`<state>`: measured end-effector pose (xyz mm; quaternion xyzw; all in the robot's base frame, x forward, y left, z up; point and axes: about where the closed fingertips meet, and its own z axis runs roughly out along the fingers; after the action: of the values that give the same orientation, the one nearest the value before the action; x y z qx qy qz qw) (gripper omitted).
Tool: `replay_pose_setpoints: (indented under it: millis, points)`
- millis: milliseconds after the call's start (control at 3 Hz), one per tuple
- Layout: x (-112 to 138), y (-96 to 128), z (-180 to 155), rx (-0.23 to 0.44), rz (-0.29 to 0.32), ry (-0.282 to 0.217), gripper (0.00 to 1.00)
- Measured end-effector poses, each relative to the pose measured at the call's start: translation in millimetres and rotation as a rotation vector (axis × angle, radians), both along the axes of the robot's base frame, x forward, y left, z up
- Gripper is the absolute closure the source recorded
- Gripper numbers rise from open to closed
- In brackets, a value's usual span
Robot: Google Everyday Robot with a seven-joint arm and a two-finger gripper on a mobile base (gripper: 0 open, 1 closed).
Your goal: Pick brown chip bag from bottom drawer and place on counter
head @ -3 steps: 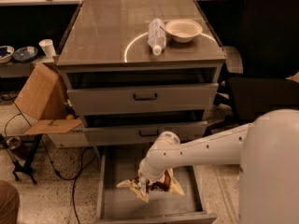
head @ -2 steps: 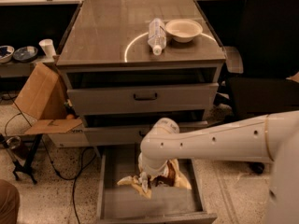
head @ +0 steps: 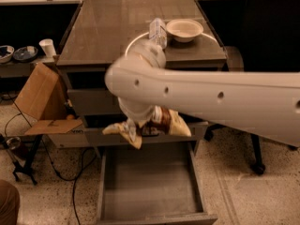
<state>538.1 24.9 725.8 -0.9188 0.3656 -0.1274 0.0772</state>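
1. Pincer (head: 140, 125) sits under the white arm's wrist, in front of the middle drawer front, clenched on the brown chip bag (head: 165, 120).
2. Bag hangs in the air, crumpled, its cream ends sticking out left and right, above the open bottom drawer (head: 150, 186) and apart from it.
3. Counter (head: 103, 32) carries a clear bottle (head: 157, 29) just beside a pale bowl (head: 184, 29).
4. Cardboard box (head: 40, 93) leans left of the cabinet.
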Motion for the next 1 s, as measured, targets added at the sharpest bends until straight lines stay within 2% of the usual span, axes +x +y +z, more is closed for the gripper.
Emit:
replay_pose_setpoints:
  millis: [333, 667, 1000]
  points:
    - [33, 26, 132, -0.060, 0.002, -0.191, 1.00]
    - [73, 48, 254, -0.162, -0.033, -0.376, 1.00]
    - [109, 69, 288, -0.260, -0.044, -0.407, 1.00]
